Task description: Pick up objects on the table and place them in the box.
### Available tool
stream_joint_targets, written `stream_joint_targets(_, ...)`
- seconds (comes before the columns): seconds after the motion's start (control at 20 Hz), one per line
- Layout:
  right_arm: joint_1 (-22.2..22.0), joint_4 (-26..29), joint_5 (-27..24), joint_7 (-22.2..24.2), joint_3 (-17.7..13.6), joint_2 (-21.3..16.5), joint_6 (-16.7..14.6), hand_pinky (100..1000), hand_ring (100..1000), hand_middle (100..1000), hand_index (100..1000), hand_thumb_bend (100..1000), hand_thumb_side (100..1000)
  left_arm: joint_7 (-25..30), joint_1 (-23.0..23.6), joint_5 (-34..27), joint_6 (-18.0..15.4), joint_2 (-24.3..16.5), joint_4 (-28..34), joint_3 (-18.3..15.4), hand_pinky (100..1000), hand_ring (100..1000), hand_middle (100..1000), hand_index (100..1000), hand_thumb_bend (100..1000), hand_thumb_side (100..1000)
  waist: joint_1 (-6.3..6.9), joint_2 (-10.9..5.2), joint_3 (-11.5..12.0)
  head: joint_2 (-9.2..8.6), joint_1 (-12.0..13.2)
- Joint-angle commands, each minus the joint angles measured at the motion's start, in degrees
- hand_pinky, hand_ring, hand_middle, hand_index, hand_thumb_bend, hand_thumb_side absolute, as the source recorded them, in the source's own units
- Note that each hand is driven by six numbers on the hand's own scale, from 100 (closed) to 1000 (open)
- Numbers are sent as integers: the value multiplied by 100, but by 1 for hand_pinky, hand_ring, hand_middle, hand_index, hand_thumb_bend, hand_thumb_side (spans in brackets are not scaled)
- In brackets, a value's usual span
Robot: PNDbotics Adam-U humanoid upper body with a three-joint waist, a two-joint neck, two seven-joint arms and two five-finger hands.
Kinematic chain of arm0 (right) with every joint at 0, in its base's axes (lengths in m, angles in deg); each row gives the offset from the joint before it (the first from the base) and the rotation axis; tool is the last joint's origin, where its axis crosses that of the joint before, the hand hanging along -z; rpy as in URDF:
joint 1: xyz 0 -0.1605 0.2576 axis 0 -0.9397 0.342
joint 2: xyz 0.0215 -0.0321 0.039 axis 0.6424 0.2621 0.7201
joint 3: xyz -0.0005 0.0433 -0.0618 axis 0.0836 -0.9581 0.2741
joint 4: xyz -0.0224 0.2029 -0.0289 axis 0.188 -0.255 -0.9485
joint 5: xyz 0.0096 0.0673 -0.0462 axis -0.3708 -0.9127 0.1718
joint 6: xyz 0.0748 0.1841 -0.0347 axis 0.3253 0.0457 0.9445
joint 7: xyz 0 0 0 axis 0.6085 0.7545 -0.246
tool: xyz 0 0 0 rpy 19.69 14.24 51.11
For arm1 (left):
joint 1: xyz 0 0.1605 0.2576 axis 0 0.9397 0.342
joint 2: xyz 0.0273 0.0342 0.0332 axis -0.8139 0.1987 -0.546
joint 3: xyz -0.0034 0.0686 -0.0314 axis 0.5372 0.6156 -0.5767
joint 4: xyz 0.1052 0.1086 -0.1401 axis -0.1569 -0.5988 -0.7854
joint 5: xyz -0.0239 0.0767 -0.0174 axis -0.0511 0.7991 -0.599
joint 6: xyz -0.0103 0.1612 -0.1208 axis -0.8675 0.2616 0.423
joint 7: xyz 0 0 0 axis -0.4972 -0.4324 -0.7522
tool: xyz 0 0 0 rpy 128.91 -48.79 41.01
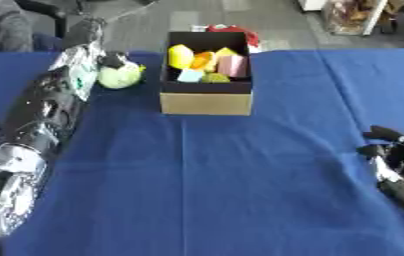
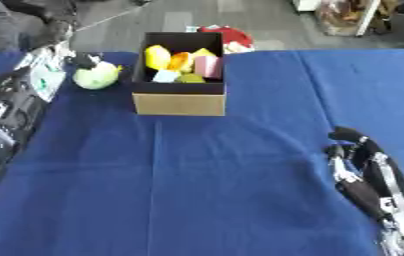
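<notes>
Left eye view: robot's left hand at last toy beside a nearly filled box

Left eye view shows the left arm point(image 1: 44, 120) stretched along the left edge of the blue-covered table point(image 1: 240, 190) toward its far left corner, where the left hand point(image 1: 111, 61) meets a pale green ball-shaped toy point(image 1: 120, 76). Dark fingers lie on the toy's top and far side; whether they are curled round it or only touching it cannot be told. The toy rests on the cloth just left of the cardboard box point(image 1: 205, 102), near it but apart. The box stands at the middle of the far edge and already holds a yellow piece point(image 1: 180, 56), an orange one point(image 1: 202, 60), a pink block point(image 1: 233, 66) and a light blue piece point(image 1: 191, 75). A red object point(image 1: 240, 32) shows behind the box. The right hand point(image 2: 363, 160) rests idle near the right edge, its fingers relaxed and holding nothing.

By the look of it, the step in hand is the grasp of the green toy, the last loose object on the cloth. The next move would call for securing that grasp, lifting the toy above the box's left wall, carrying it right and releasing it over the pieces inside.
</notes>
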Motion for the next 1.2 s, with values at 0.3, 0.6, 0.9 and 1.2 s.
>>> stream_joint_targets(0.3, 70, 33, 19, 5, 1, -97, -17, 754, 659, 735, 837, 100, 326, 1034, -66, 520, -227, -78, -80, 52, 870, 817, 863, 965, 548, 365, -70, -102, 9, -48, -5)
stream_joint_targets(0.6, 62, 14, 25, -5, -3, -99, -13, 754, 659, 735, 837, 100, 323, 1611, 23, 914, -314, -74, -77, 25, 868, 809, 863, 974, 606, 398, -75, -92, 18, -57, -22)
stream_joint_targets(0.9, 64, -3, 25, -22, -9, -97, -11, 754, 659, 735, 837, 100, 320, 1351, 130, 1074, -164, -29, 76, -57, 787, 688, 729, 854, 345, 218, -97, -73, 25, -63, -34)
stream_joint_targets(1.2, 71, -12, 28, -29, -11, -93, -13, 754, 659, 735, 837, 100, 320, 606, 157, 922, -11, 4, 250, -149, 664, 492, 481, 627, 100, 207, -114, -67, 35, -62, -31)
